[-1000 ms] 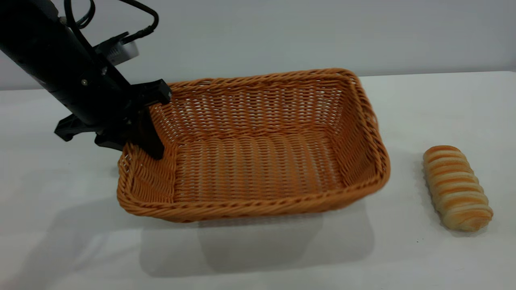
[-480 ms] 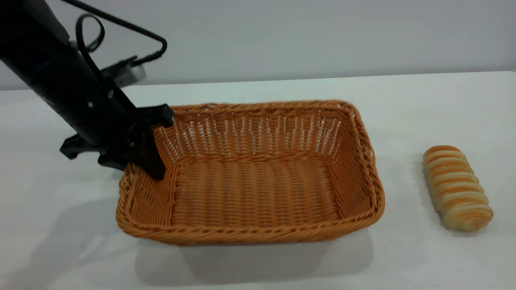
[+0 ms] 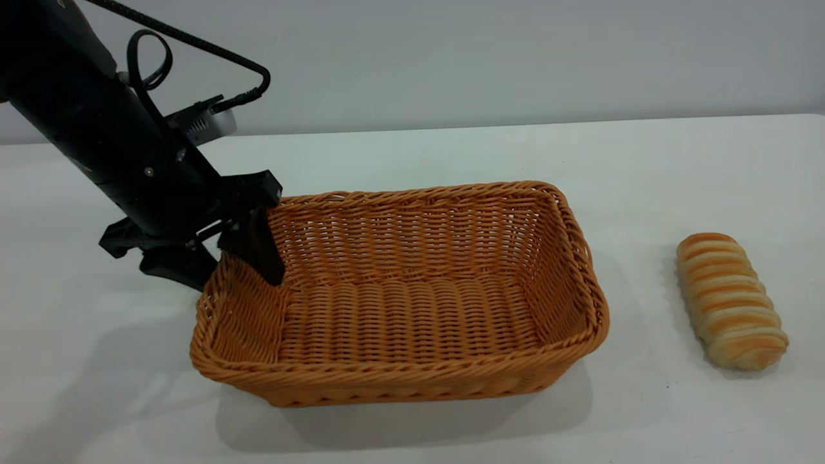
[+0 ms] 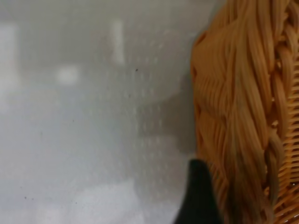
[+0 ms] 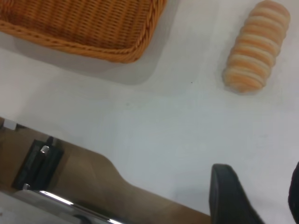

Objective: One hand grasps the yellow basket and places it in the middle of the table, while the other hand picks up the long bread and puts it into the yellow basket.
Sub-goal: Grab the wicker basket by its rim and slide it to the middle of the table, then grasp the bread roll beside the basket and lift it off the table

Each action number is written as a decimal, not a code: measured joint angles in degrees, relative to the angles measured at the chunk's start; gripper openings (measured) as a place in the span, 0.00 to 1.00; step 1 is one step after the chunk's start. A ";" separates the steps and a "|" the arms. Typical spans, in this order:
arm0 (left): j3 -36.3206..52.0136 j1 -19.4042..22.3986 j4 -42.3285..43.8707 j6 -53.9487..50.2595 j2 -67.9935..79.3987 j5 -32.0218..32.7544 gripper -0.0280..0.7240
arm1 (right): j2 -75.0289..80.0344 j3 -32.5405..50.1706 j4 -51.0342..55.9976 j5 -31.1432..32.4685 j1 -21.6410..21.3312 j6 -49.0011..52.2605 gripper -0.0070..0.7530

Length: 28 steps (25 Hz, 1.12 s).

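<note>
The yellow basket sits flat on the white table, near its middle. My left gripper, with the looping cable, straddles the basket's left rim. One finger is inside the wall and one outside, with a visible gap, so it is open. In the left wrist view the outer fingertip lies beside the woven wall. The long bread lies on the table to the right of the basket, apart from it. My right gripper is open and empty above the table's near edge, with the bread and a basket corner farther off.
The table's front edge shows in the right wrist view, with brown floor and a dark fitting below it. Bare tabletop lies between basket and bread and behind the basket. A plain grey wall stands at the back.
The basket came down from a tilted, lifted pose and now rests flat on the table. The left gripper's fingers have spread apart at the rim. The bread has not moved.
</note>
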 joint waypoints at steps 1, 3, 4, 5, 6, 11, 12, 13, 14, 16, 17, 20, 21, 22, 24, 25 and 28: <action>0.00 0.00 -0.05 0.00 -0.05 0.11 0.91 | 0.00 0.00 -0.07 -0.05 0.00 0.00 0.48; -0.05 0.00 -0.05 -0.04 -0.24 0.63 0.92 | 0.00 0.00 -0.19 -0.37 0.00 0.00 0.48; -0.05 0.00 -0.05 -0.04 -0.45 0.90 0.92 | 0.00 0.00 -0.36 -0.89 0.00 0.00 0.48; -0.05 0.00 -0.05 -0.04 -0.66 1.18 0.92 | 0.00 0.00 -0.34 -1.66 0.00 0.00 0.48; -0.05 0.00 -0.05 -0.04 -1.23 1.41 0.91 | 0.00 0.00 -0.38 -2.60 0.00 0.00 0.48; -0.05 0.16 0.06 -0.04 -5.86 1.49 0.88 | 0.50 0.00 -0.48 -8.47 0.00 0.00 0.48; -0.05 0.23 0.09 0.01 -6.70 1.43 0.88 | 1.27 0.00 -0.48 -9.48 0.00 0.00 0.48; -0.05 0.46 0.13 0.01 -7.72 1.43 0.87 | 2.47 0.00 -0.48 -10.14 0.00 0.00 0.48; -0.05 0.69 0.35 0.01 -8.77 1.49 0.87 | 3.77 0.00 -0.48 -10.84 0.00 0.00 0.48; -0.05 1.22 1.96 0.01 -10.56 1.31 0.85 | 7.79 0.00 -0.48 -12.11 0.00 0.00 0.48; -0.05 1.63 2.96 0.06 -11.44 1.24 0.84 | 9.68 0.00 -0.48 -12.88 0.00 0.00 0.48; -0.05 2.52 5.18 0.06 -13.74 1.24 0.81 | 16.61 0.00 -0.48 -16.14 0.00 0.00 0.49; -0.05 2.62 5.67 0.06 -14.39 1.10 0.81 | 18.46 0.00 -0.53 -17.64 0.00 -0.09 0.50; -0.05 2.61 5.75 0.06 -14.80 1.10 0.81 | 20.59 0.00 -0.53 -19.28 0.00 -0.44 0.52; -0.05 2.61 5.75 0.06 -15.56 1.10 0.81 | 24.79 -0.05 -0.53 -22.29 0.00 -1.17 0.57; -0.05 2.61 5.75 0.06 -15.67 1.10 0.81 | 26.63 -0.45 -0.53 -23.60 0.00 -1.44 0.61; -0.05 2.61 5.75 0.06 -15.74 1.10 0.81 | 32.96 -2.87 -0.68 -26.20 0.00 -1.83 0.72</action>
